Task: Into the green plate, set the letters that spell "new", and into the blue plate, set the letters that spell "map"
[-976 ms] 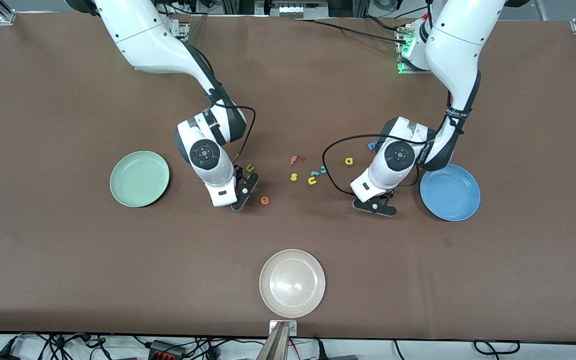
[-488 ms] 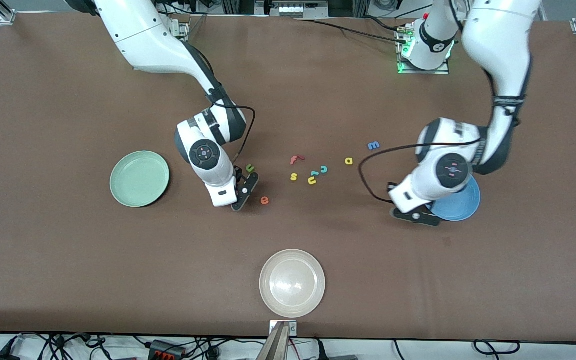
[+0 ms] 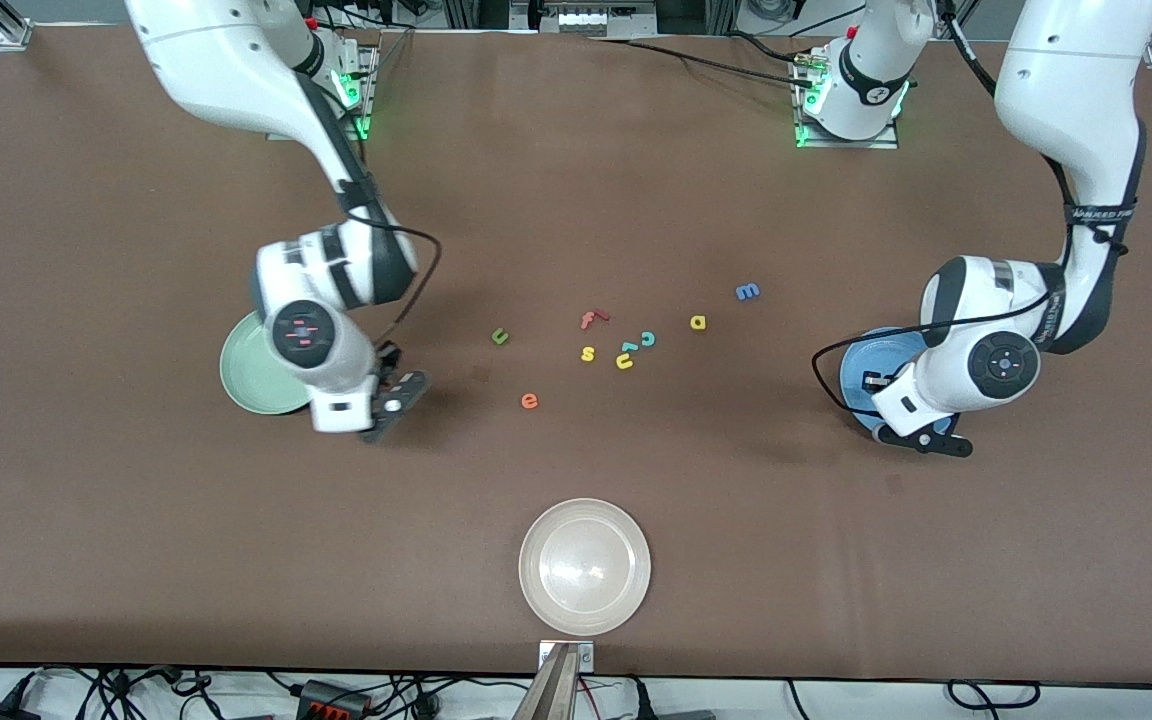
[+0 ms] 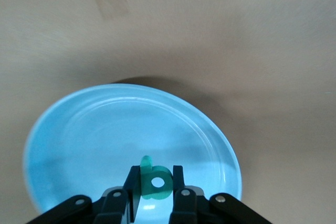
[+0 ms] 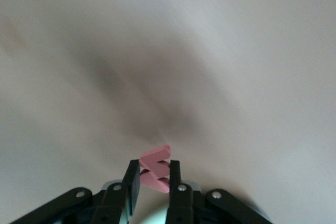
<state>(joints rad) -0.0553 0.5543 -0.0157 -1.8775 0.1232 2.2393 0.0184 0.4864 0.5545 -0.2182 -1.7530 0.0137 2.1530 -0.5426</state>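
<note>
Both big plates are sitting partly hidden: the right arm's wrist is covering much of the green plate (image 3: 254, 385), and the left arm's wrist is covering most of the blue plate (image 3: 861, 372). The right arm is reaching down from its base, bent at the elbow, with the right hand (image 3: 394, 404) hanging over the bare surface (image 3: 136, 520) just beside the green plate's rim; in the front view its load is too small to make out, but the right wrist view is showing the fingers clamped on the pink w (image 5: 156, 169). The left arm is folding down at its end of the surface, with the left hand (image 3: 926, 440) hanging over the blue plate's near rim, fingers pinching the teal b (image 4: 156, 182) above the plate's inside. A whitish plate (image 3: 585, 566) is sitting nearest the front camera, well apart from both. Between the arms, loose letters are lying on the surface: blue m (image 3: 748, 291), yellow a (image 3: 698, 322), olive n (image 3: 500, 337), orange e (image 3: 529, 401), plus red f (image 3: 591, 319), yellow s (image 3: 588, 353), teal c (image 3: 647, 338) and yellow u (image 3: 625, 361) clustered together.
</note>
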